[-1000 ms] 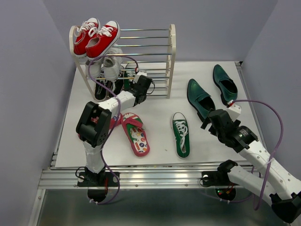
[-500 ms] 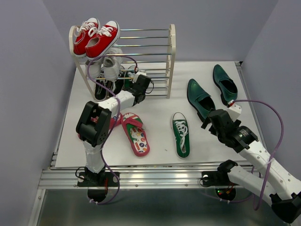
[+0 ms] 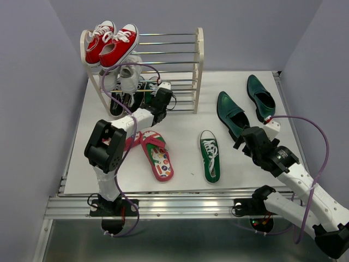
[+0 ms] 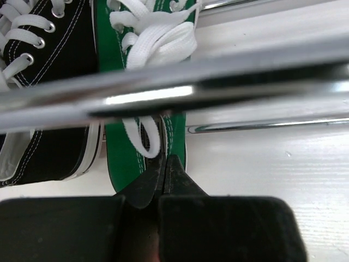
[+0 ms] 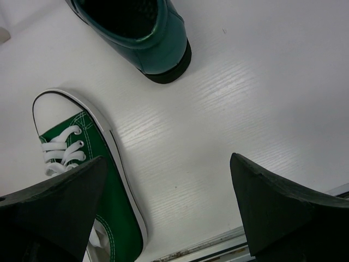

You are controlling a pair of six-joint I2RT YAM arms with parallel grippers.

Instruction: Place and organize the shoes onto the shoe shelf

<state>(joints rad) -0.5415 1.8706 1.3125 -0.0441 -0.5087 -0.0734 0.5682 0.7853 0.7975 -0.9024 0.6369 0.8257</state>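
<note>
Green canvas sits at the centre of your left wrist view. The green sneaker [image 4: 117, 150] lies on the bottom tier of the shoe shelf [image 3: 200, 65], toe toward the top of the frame, with a blurred silver rod [image 4: 218, 68] crossing over it. Your left gripper [image 4: 163, 164] has its fingers pinched together on the shoe's rear edge. A black sneaker [image 4: 49, 82] lies right beside it on the left of that frame.

In the top view, the second green sneaker [image 3: 210, 155] lies alone on the table at lower centre, well apart from the shelf. The first loafer [image 3: 232, 113] and the second loafer [image 3: 260, 97] lie side by side to the right of the shelf, both on the table. One flip-flop [image 3: 158, 155] lies at lower left, and the other flip-flop [image 3: 130, 141] is partly hidden behind your left arm.

Your right gripper [image 5: 167, 164] has its fingers spread wide and holds nothing. Bare table shows between them, the first loafer's heel is at the top of the right wrist view, and the second green sneaker's toe is at the left.

On the shelf, red sneakers [image 3: 109, 43] rest on the top tier at the left end, with white sneakers [image 3: 125, 76] on the tier below.
</note>
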